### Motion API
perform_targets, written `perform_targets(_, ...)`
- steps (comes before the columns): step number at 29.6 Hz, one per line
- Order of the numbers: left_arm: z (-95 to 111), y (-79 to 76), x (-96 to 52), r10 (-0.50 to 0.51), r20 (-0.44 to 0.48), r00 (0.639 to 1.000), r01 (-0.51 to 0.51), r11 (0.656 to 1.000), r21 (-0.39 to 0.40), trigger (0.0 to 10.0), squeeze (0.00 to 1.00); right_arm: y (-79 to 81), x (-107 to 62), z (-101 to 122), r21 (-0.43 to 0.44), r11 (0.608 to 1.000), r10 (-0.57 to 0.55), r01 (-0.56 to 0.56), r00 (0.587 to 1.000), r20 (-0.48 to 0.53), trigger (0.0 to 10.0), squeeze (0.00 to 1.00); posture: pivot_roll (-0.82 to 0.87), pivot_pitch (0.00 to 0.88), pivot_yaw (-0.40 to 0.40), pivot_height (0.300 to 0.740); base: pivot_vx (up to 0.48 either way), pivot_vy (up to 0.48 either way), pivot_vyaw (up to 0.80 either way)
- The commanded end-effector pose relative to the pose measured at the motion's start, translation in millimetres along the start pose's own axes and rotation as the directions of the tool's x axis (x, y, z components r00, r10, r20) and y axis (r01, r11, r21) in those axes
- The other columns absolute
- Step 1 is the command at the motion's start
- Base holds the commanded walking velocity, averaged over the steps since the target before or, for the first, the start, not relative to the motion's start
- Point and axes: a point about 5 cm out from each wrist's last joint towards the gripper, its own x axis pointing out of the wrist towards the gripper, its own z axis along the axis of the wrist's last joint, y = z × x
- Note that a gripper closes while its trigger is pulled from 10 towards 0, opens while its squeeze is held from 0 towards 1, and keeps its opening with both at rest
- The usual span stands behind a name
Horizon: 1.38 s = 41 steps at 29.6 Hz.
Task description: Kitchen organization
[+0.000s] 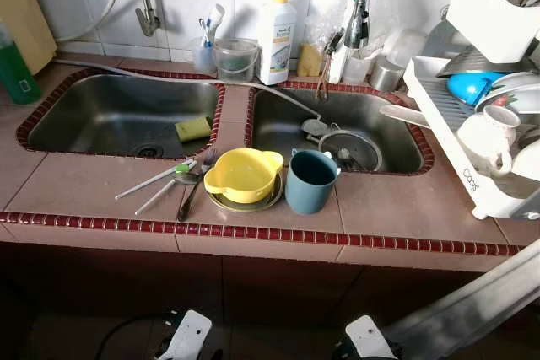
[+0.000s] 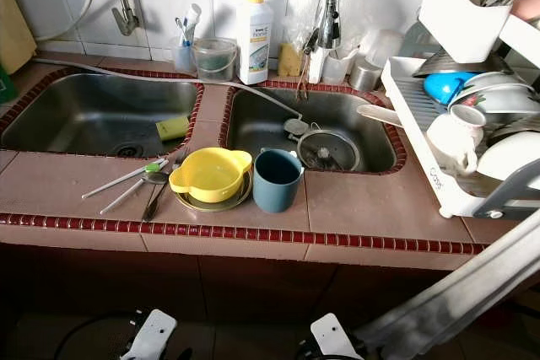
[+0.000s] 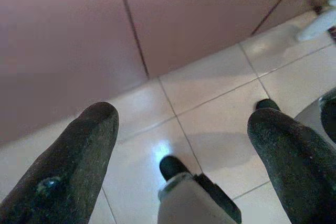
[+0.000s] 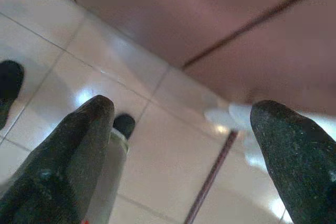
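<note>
On the brown tiled counter [image 1: 84, 183] before the two sinks stands a yellow bowl [image 1: 243, 173] on a green plate [image 1: 245, 202]. A blue cup [image 1: 310, 180] stands right of it. Chopsticks, a spoon and a fork [image 1: 173, 183] lie left of the bowl. A yellow-green sponge [image 1: 193, 128] lies in the left sink [image 1: 101, 111]; a pot lid [image 1: 350, 149] lies in the right sink [image 1: 287, 124]. My left gripper [image 3: 181, 145] hangs open over the floor by the cabinet. My right gripper [image 4: 181, 140] is open too, low over the floor tiles. A pale slanting object crosses the lower right.
A white dish rack [image 1: 456, 137] with a teapot, bowls and a cutlery holder stands at the right. A detergent bottle [image 1: 276, 37], a small bucket [image 1: 235, 60] and the tap [image 1: 359, 14] line the back wall. The counter's red-tiled front edge [image 1: 253, 236] is near me.
</note>
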Motion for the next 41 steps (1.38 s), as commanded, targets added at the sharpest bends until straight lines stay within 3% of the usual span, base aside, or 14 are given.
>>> perform_targets(1,5,-0.9,0.7,-0.023,0.028,0.999,0.022,0.999,0.029,10.0,0.00,-4.8,0.9,8,-0.027,1.000,0.007,-0.006,0.999,0.036,10.0,0.00,-0.04,0.000,-0.057,0.740,0.000,0.000,0.00)
perform_targets(13,18,15.0,-1.0,-0.015,0.113,0.993,0.009,0.998,0.054,10.0,0.00,-5.2,4.6,28,-0.113,0.992,0.064,-0.051,0.992,0.112,10.0,0.00,-0.04,0.000,-0.062,0.740,0.000,0.000,0.00)
perform_targets(34,17,9.0,-2.4,0.000,0.148,0.989,-0.008,0.999,0.053,10.0,0.00,0.6,3.0,27,-0.112,0.992,0.082,-0.065,0.985,0.149,10.0,0.00,-0.04,0.000,-0.061,0.740,0.000,0.000,0.00)
perform_targets(41,23,10.8,-8.9,-0.047,0.255,0.966,0.033,0.998,0.062,10.0,0.00,2.2,0.6,41,-0.131,0.984,0.149,-0.118,0.954,0.261,10.0,0.00,-0.04,0.000,-0.057,0.740,0.000,0.000,0.00)
